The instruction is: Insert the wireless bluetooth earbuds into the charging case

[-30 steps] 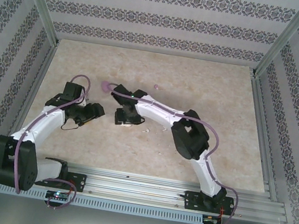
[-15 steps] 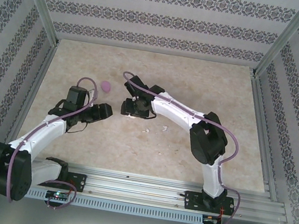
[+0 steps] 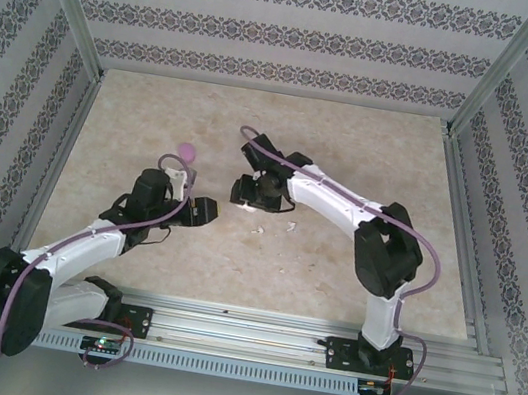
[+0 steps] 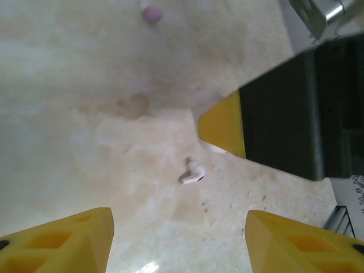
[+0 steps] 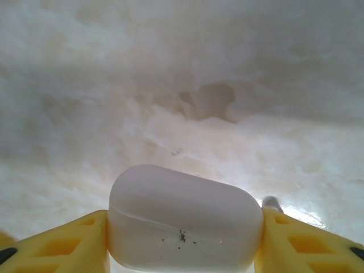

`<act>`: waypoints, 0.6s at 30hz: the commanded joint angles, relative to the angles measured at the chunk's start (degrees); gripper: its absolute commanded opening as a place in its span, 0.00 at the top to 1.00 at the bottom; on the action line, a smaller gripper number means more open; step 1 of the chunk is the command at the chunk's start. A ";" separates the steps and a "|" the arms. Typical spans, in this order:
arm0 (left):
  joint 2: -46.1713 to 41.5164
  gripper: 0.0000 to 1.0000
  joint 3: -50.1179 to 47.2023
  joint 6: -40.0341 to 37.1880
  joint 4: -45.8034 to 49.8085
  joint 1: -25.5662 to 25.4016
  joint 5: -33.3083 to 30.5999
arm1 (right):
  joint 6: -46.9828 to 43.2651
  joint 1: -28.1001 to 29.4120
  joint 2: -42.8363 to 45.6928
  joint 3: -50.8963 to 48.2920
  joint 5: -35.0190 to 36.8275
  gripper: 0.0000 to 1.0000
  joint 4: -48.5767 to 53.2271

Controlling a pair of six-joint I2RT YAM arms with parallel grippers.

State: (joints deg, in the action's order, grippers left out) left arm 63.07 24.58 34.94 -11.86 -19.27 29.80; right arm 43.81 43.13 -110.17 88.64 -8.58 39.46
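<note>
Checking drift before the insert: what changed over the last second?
Left gripper, jaws open, swung right toward the right gripper, which, clamped on the white case, shifted right and away from the bases. Purple piece and the loose white earbuds stayed put.

The left arm [image 3: 84, 243] and right arm [image 3: 339, 202] wore white shells over their links, with bulky black housings at the joints and black bases. A lilac cable [image 3: 433, 272] looped along each. The jaws ended in yellow wedge-shaped fingertips [image 4: 62, 242] with hollow triangular pockets, mounted on black blocks
</note>
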 commanded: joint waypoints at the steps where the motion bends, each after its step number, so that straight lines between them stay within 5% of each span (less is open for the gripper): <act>1: -1.04 0.39 -1.71 -0.46 -16.73 -2.40 -3.31 | 2.51 -0.34 4.37 0.23 -3.01 0.44 -1.61; 18: 5.60 0.46 0.12 -4.00 -39.72 -9.71 -9.82 | 8.63 -1.28 13.17 -0.13 -7.66 0.44 -5.45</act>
State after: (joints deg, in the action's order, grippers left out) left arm 67.20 23.18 31.90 -44.66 -27.97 21.50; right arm 50.81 42.46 -99.31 88.40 -14.46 34.92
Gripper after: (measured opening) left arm 0.539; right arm 0.556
